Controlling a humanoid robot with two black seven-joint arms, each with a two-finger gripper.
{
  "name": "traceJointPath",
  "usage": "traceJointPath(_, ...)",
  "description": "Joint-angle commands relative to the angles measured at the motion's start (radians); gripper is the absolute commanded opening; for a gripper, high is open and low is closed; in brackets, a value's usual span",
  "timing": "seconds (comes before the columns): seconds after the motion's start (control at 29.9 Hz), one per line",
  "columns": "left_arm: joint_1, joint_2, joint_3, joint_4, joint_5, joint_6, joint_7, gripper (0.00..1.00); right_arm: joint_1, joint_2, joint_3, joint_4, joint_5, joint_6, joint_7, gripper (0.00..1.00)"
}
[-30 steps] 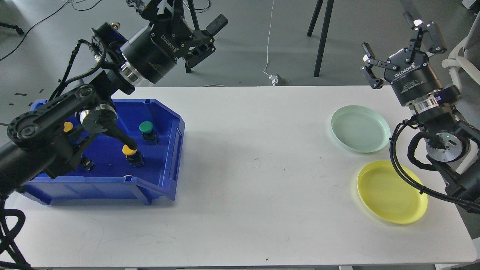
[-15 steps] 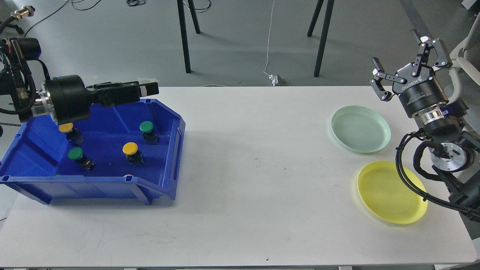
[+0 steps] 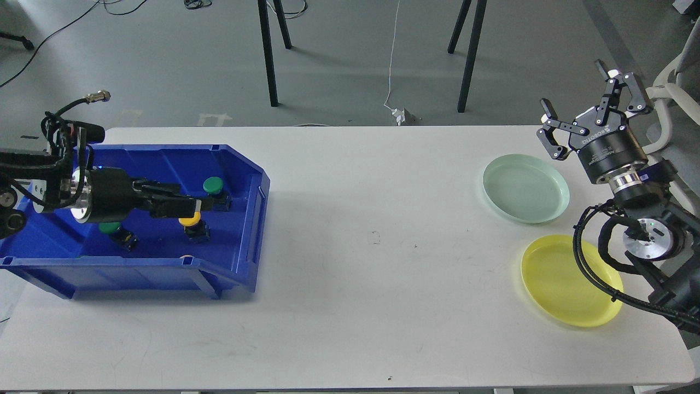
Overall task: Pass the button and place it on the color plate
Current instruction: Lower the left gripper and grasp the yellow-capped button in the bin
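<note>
A blue bin (image 3: 249, 219) at the left holds push buttons. A yellow button (image 3: 191, 222) stands near its middle, a green button (image 3: 213, 186) behind it, and another green button (image 3: 113, 229) to the left, partly hidden by my arm. My left gripper (image 3: 192, 207) reaches sideways into the bin. Its fingers look parted, with the tips right above the yellow button's cap. My right gripper (image 3: 572, 84) is open and empty, raised near the table's back right corner. A pale green plate (image 3: 526, 187) and a yellow plate (image 3: 569, 280) lie empty at the right.
The white table (image 3: 372, 241) bears the bin and both plates. Chair and tripod legs stand on the floor behind the table. My right arm's cables hang over the yellow plate's right rim.
My left gripper has dropped from above the bin's back wall down into the bin and now sits over the yellow button. My right gripper has shifted slightly.
</note>
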Motion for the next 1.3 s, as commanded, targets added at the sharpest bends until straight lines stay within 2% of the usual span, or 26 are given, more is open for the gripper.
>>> traceJointPath(0.0,0.015,-0.058,0.011,0.077,0.002,0.0,0.0,1.0,0.0,-0.007,0.001,0.0,0.0,0.0,0.0,0.99)
traceJointPath(0.43,0.056,-0.132,0.011,0.222,0.003,0.002,0.0,0.99,-0.014,-0.017,0.021,0.006,0.002,0.0,0.0,0.99)
traceJointPath(0.87,0.128,-0.167,0.007,0.273,0.005,0.013,0.0,0.99,-0.014,-0.017,0.021,0.003,0.0,0.0,0.0,0.99)
traceJointPath(1.27,0.132,-0.213,0.008,0.324,0.005,0.019,0.0,0.98,-0.022,-0.017,0.021,0.003,0.0,0.0,0.0,0.99)
